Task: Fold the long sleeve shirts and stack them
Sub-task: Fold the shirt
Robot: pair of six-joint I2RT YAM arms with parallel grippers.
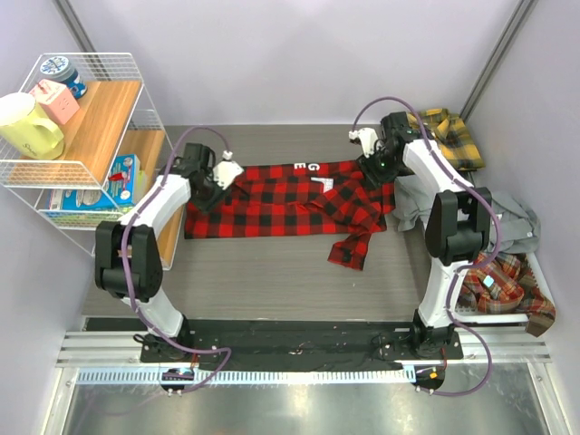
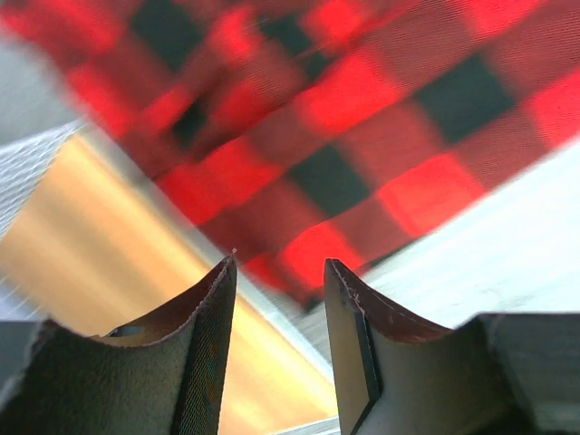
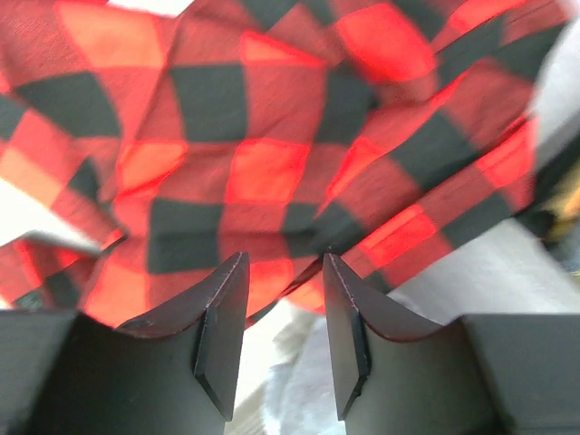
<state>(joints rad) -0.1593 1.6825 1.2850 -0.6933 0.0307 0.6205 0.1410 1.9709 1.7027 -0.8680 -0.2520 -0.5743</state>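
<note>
Red check shirt point(image 1: 272, 204) | looked soft, light; hold by corners | left gripper point(image 2: 281, 263), right gripper point(image 3: 285, 258) stood released at its ends

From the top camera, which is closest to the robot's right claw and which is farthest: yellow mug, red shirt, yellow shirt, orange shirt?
Counting from the right gripper in the top view:
1. Red shirt: right under it, mid-table.
2. Yellow shirt: just beyond it, back right corner.
3. Orange shirt: near right side.
4. Yellow mug: on the shelf, far left.
</note>
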